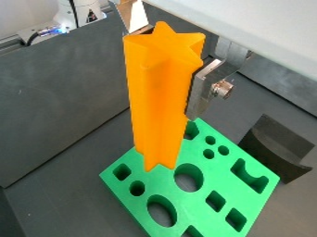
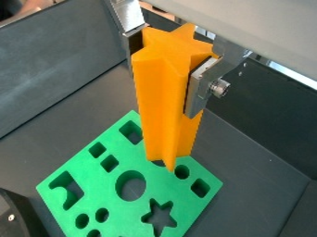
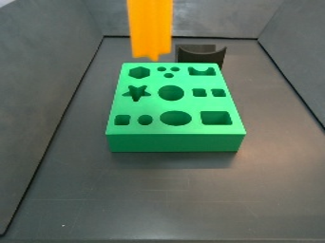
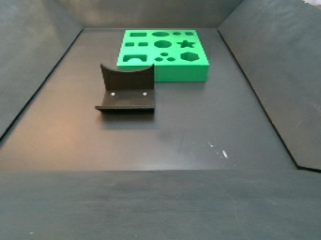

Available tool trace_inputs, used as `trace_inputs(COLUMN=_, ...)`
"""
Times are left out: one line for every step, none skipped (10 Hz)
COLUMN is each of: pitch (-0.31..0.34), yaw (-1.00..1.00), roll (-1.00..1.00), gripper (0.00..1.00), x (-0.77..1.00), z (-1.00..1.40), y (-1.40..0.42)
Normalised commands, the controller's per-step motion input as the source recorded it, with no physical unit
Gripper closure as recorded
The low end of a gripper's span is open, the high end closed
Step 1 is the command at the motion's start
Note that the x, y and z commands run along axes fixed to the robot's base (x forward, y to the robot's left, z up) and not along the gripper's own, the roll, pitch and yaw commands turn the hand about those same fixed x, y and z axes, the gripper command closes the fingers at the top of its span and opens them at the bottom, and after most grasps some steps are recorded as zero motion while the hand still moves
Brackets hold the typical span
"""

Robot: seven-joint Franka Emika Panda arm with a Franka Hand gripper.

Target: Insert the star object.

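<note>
My gripper (image 1: 168, 56) is shut on the star object (image 1: 161, 93), a tall bright orange ridged bar held upright; both wrist views show it (image 2: 168, 93). A silver finger (image 2: 198, 88) presses its side. The bar hangs above the green block (image 1: 124, 172) with shaped holes, its lower end over the block's edge region. In a side view the bar (image 3: 150, 27) hovers over the far edge of the block (image 3: 176, 142), apart from the star-shaped hole (image 3: 137, 93). The gripper itself is cut off there. Another side view shows only the block (image 4: 163, 71) and the dark bracket.
The fixture (image 4: 126, 89), a dark L-shaped bracket, stands on the dark floor beside the block and also shows in other views (image 3: 200, 54) (image 1: 279, 143). Dark walls (image 3: 57, 104) enclose the floor on the sides.
</note>
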Motion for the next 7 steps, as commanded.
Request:
trace_inputs(pitch=-0.004, yaw=-0.05, roll=0.03, gripper=1.0, x=-0.17, z=-0.75, y=0.47)
trace_inputs(pitch=-0.014, yaw=-0.01, roll=0.03, gripper=1.0, x=-0.13, z=-0.81, y=0.47)
trace_inputs(pitch=-0.036, yaw=0.0, roll=0.04, gripper=1.0, x=-0.18, z=-0.79, y=0.41)
trace_inputs(pitch=-0.041, yaw=0.0, roll=0.03, gripper=1.0, x=-0.18, z=-0.77, y=0.33)
trace_inputs(pitch=-0.054, yaw=0.0, roll=0.0, gripper=1.0, x=-0.19, z=-0.69, y=0.22)
trace_inputs(pitch=-0.069, yaw=0.0, roll=0.0, gripper=1.0, x=-0.14, z=-0.58, y=0.17)
trace_inputs(pitch=-0.049, yaw=-0.01, roll=0.0, gripper=1.0, x=-0.11, z=-0.5, y=0.17)
